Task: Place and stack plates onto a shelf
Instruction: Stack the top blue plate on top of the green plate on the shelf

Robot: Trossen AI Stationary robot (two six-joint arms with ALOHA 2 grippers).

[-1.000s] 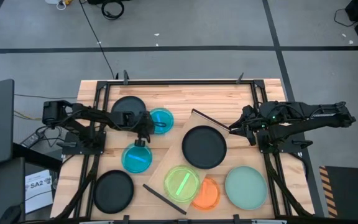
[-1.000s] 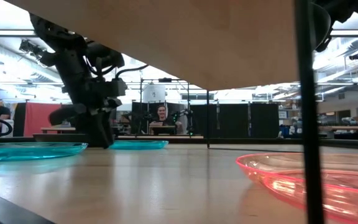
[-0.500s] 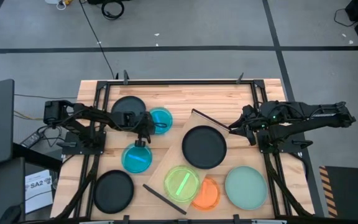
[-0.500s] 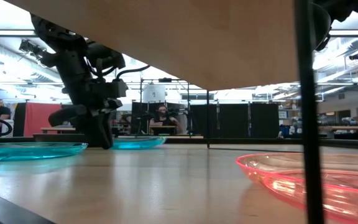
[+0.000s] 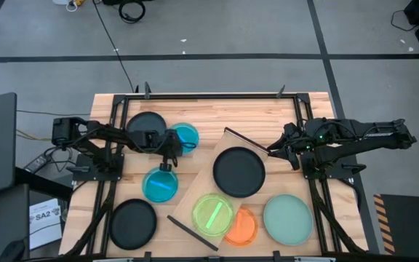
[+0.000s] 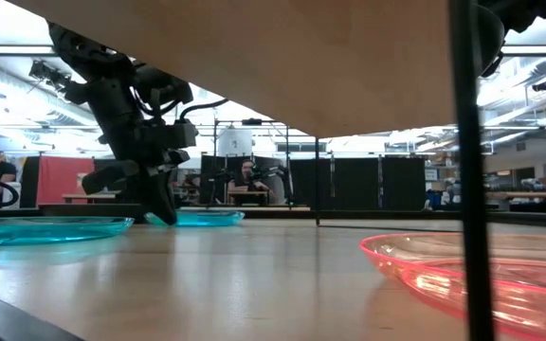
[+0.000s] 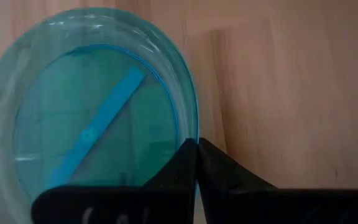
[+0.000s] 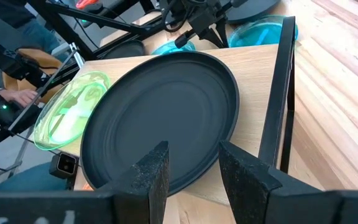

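**Helper:** What is your left arm doing?

**Me:** My left jaws [image 5: 170, 153] are pressed tight on the rim of a small blue plate [image 5: 185, 137]. In the left wrist view the two tips meet right on its edge [image 7: 196, 163]. From the side, I think the plate [image 6: 197, 218] sits low on the counter [image 5: 253, 109], but I can't be sure it touches all the way round.

**Helper:** What else is close to those jaws?

**Me:** A black plate [image 5: 142, 124] lies just behind them, and the blue plate overlaps its edge. A second blue plate [image 5: 160, 185] lies just on the other side of the jaws. Another black plate [image 5: 132, 223] sits farther off, near the counter's front corner.

**Helper:** And the right arm?

**Me:** My right jaws [image 5: 273, 151] are spread apart and hold nothing. They hang over the end of the shelf [image 5: 204, 191]. Right in front of them, on the shelf, is a big black plate [image 8: 160, 118]. Past it on the shelf is a green plate [image 5: 212, 214], with an orange plate [image 5: 244, 227] on the counter partly under the shelf. The mint plate [image 5: 288, 218] lies on the counter beside the shelf.
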